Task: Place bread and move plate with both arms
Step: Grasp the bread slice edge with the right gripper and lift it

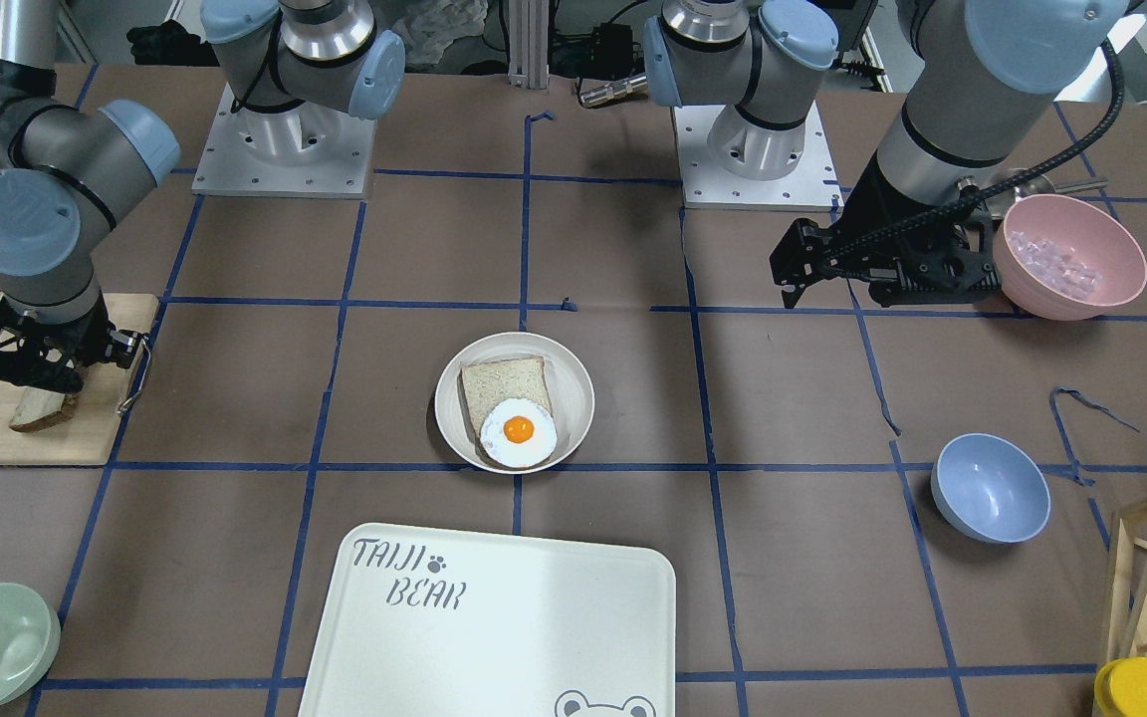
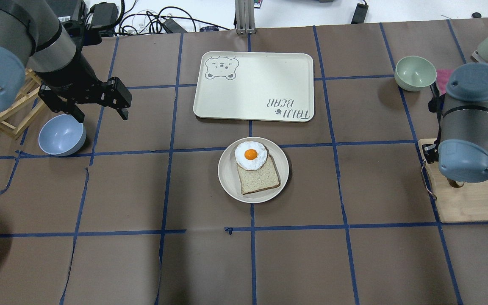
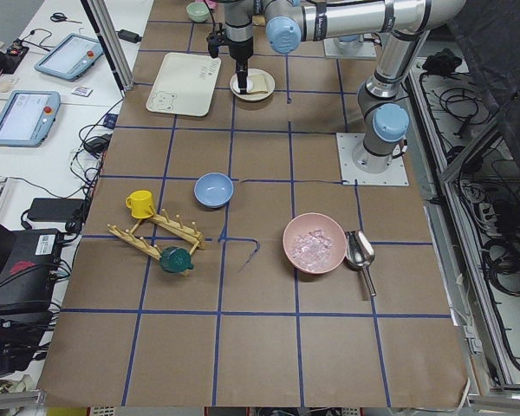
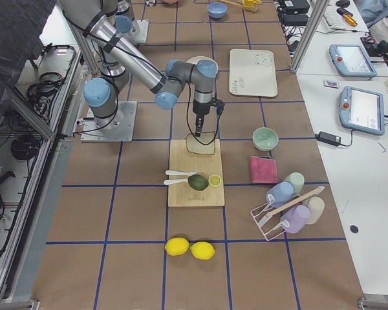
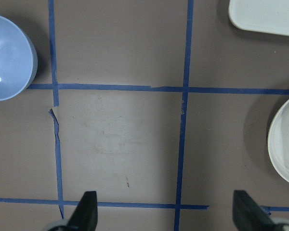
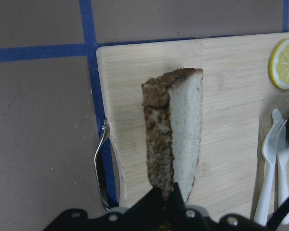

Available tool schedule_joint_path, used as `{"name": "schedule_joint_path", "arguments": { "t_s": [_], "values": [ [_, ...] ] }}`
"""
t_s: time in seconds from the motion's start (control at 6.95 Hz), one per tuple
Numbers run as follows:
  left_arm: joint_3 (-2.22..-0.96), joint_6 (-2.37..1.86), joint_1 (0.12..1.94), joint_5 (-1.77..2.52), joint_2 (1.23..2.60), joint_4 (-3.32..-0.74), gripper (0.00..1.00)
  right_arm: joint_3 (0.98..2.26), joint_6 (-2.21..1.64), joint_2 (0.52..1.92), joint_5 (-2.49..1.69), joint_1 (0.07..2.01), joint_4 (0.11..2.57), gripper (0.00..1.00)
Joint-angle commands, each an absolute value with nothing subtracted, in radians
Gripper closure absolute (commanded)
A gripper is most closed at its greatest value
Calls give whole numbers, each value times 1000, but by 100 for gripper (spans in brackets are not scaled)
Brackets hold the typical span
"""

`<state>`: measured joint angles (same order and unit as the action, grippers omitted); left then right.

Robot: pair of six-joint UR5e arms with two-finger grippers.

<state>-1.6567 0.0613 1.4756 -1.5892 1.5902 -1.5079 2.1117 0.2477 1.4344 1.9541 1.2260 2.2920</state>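
The bread [image 6: 176, 139], a slice with dark brown crust, stands on edge over the wooden cutting board [image 6: 226, 72]. My right gripper [image 6: 166, 195] is shut on its crust edge. In the front view this gripper [image 1: 44, 386] holds the bread [image 1: 41, 410] at the far left. The off-white plate [image 1: 573, 398] sits mid-table with a squarer slice [image 1: 499, 383] and a fried egg [image 1: 519, 431] on it. My left gripper [image 2: 100, 113] is open and empty, above the table near the blue bowl [image 2: 61, 135]. The left wrist view shows the plate's rim [image 5: 282, 149] at the right edge.
The white "TAIJI BEAR" tray [image 2: 254, 87] lies beyond the plate. A pale green bowl [image 2: 415, 73] is far right and a pink bowl of ice [image 1: 1071, 257] is by the left arm. A lemon slice [image 6: 285, 62] and white cutlery [image 6: 274, 159] lie on the board. A wooden rack [image 2: 11, 110] stands far left.
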Motion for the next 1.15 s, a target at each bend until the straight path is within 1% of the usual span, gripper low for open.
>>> {"name": "schedule_joint_path", "arguments": {
  "t_s": [0.0, 0.43, 0.58, 0.72, 0.86, 1.01],
  "values": [
    [-1657, 61, 1476, -1589, 1589, -1508, 0, 1986, 217, 1443, 1965, 1267, 2095, 100],
    [-1657, 61, 1476, -1589, 1591, -1508, 0, 1834, 121, 1457, 1974, 1359, 1901, 100],
    [-1657, 61, 1476, -1589, 1594, -1503, 0, 1742, 120, 1457, 1951, 1430, 1819, 100],
    [-1657, 61, 1476, -1589, 1589, -1506, 0, 1614, 47, 1436, 1915, 1507, 1705, 100],
    [-1657, 61, 1476, -1589, 1589, -1508, 0, 1515, -39, 1380, 1854, 1560, 1640, 100],
    [-1657, 61, 1476, -1589, 1591, -1508, 0, 1449, -102, 1329, 1776, 1609, 1638, 100]
  ]
}}
